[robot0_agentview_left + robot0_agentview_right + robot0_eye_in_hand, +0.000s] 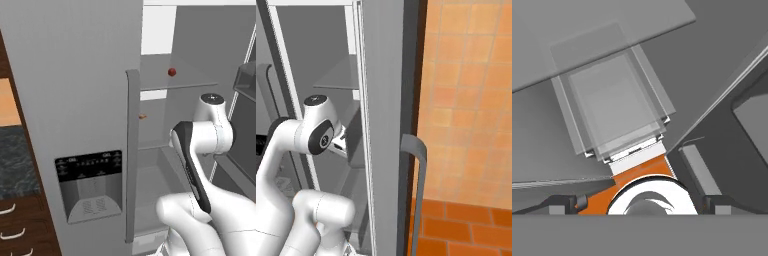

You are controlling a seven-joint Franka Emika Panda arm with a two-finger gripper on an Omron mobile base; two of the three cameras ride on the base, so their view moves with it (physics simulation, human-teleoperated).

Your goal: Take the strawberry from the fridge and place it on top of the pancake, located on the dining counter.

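Note:
The grey fridge [75,75] stands in front of me with its right door swung open. The strawberry [171,72], a tiny dark red berry, lies on an upper glass shelf [192,80] inside. My arm's wrist [212,102] reaches into the open compartment, below and to the right of the berry. The hand view looks down at a clear drawer [617,110] low in the fridge. There my gripper [641,204] is open with nothing between its fingertips [564,204], which stand far apart. The pancake and the dining counter are out of view.
A small flat orange-brown item [142,116] lies on a lower shelf. The shut left door carries a black dispenser panel [89,170] and a long handle [132,150]. Door bins [247,85] hang at right. The open door's edge [386,125] and an orange tiled wall [471,100] bound the right.

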